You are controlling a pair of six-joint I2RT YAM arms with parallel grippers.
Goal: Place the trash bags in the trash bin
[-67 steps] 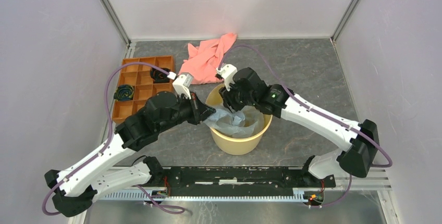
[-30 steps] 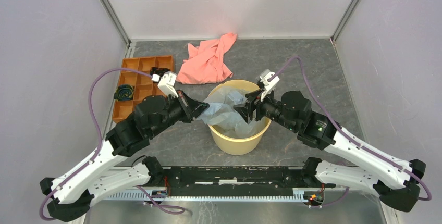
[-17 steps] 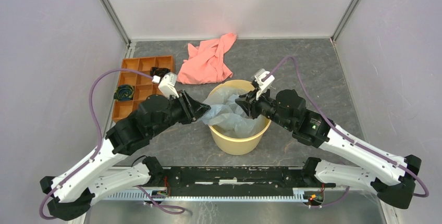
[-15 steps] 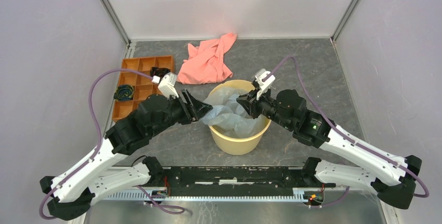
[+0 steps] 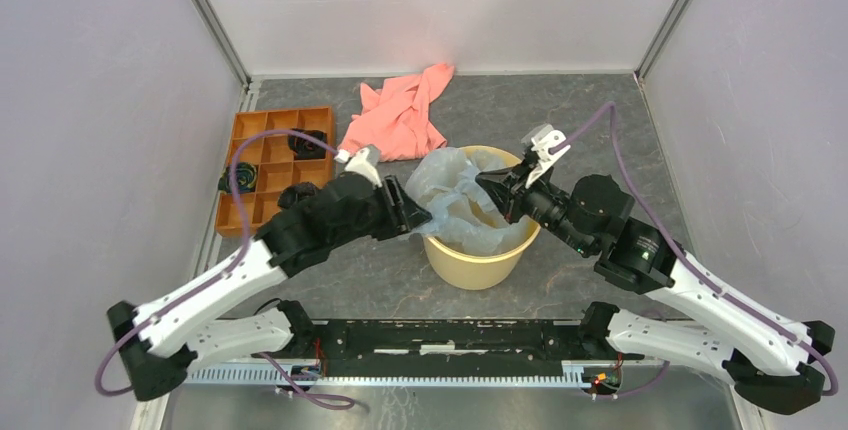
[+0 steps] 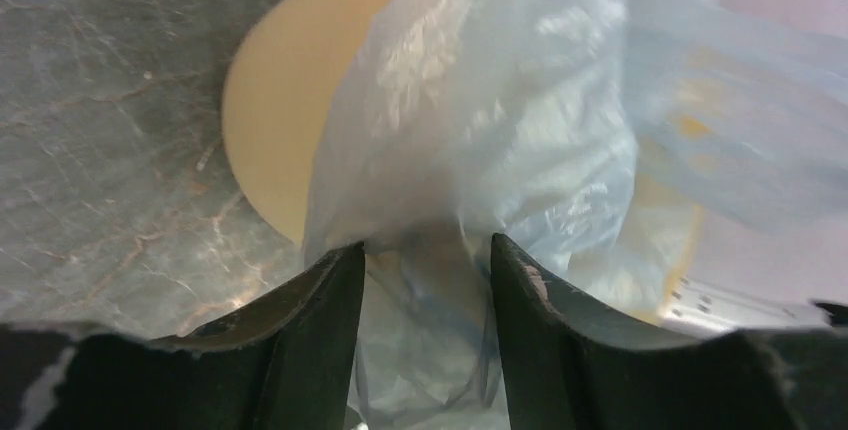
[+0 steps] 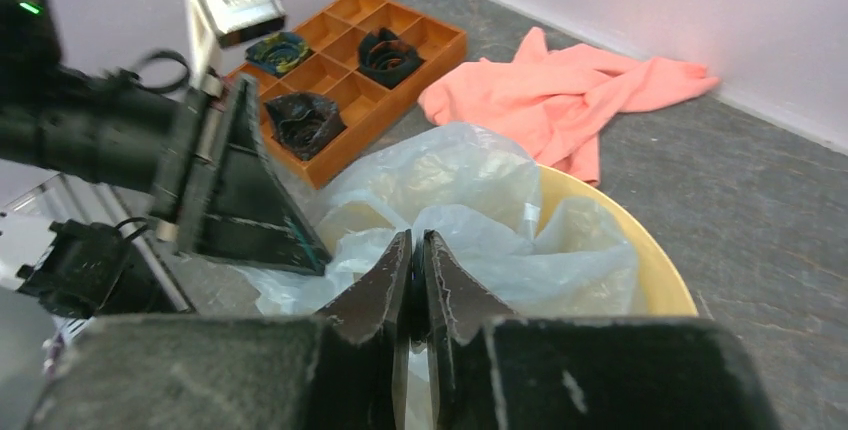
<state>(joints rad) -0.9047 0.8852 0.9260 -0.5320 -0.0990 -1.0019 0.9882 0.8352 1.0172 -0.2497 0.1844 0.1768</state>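
Observation:
The trash bin (image 5: 480, 268) is a round cream bucket in the middle of the table. The trash bag (image 5: 450, 185), a thin pale bluish film, lies bunched in it and spills up over its left rim. My left gripper (image 5: 418, 216) is at that left rim. In the left wrist view its jaws (image 6: 427, 245) stand apart, with loose bag film (image 6: 500, 100) between them, beside the bin wall (image 6: 270, 130). My right gripper (image 5: 492, 190) is over the bin's back right. Its jaws (image 7: 418, 237) are shut on a fold of the bag (image 7: 450, 175) above the rim (image 7: 640, 250).
A salmon-pink cloth (image 5: 400, 115) lies behind the bin. An orange compartmented tray (image 5: 282, 118) with dark items stands at the back left, close to my left arm. Grey walls enclose the table on three sides. A black rail (image 5: 450, 335) runs along the near edge.
The bin has shifted right with both grippers. My left gripper let go of the bag and stands open around it. My right gripper shut on the bag.

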